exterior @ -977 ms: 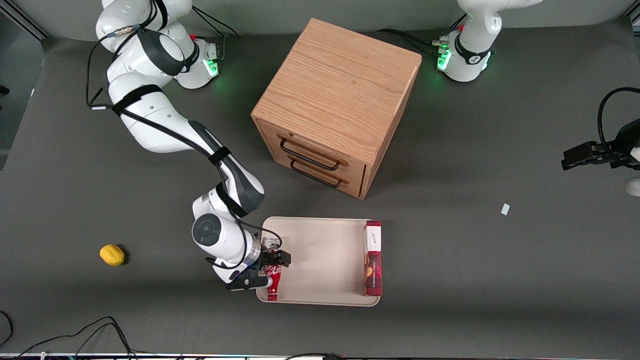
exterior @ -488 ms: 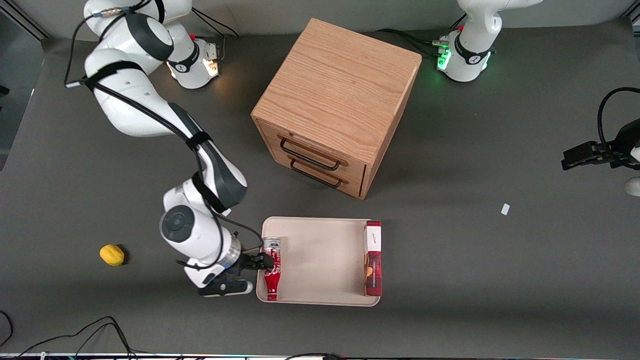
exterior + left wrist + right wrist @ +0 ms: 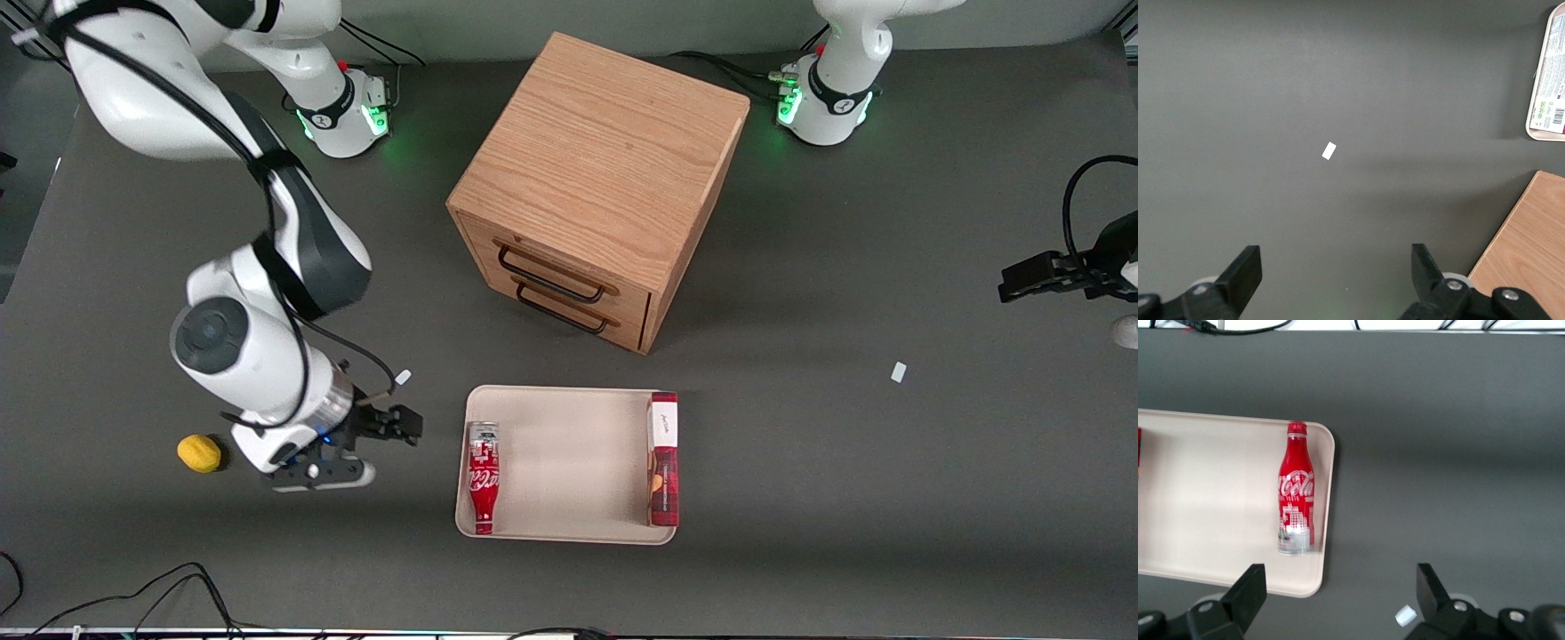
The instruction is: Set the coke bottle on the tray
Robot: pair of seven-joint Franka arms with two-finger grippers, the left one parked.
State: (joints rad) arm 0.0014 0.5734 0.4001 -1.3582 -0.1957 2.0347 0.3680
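One coke bottle [image 3: 484,477] lies flat in the tray [image 3: 569,524], and it's lying along the rim at the working arm's end, red cap pointing toward the front camera, silver-grey base pointing toward the cabinet [image 3: 597,182]; in the right wrist view the same bottle [image 3: 1295,489] sits just inside the tray's rounded corner [image 3: 1327,440], white script logo showing. Over to the end effector [image 3: 394,425]; it hangs above the bare dark desk [image 3: 800,462], off the tray toward the working arm's end, well apart from the bottle, and its two fingers [image 3: 1250,590] stand spread wide with nothing between them. Flat red-and-white box [image 3: 663,458] rests on edge inside the tray along the rim at the parked arm's end, well apart from the bottle, bare beige floor between the two. Wooden drawer cabinet stands farther from the front camera than the tray, two dark handles [image 3: 553,276] on its front, both drawers closed. Yellow lemon-like fruit [image 3: 199,452] sits on the desk just beside the working arm's wrist, toward that arm's end; a small white scrap [image 3: 899,372] lies on the desk toward the parked arm's end, seen too in the left wrist view [image 3: 1329,151]; another white scrap [image 3: 403,377] lies near the end effector.
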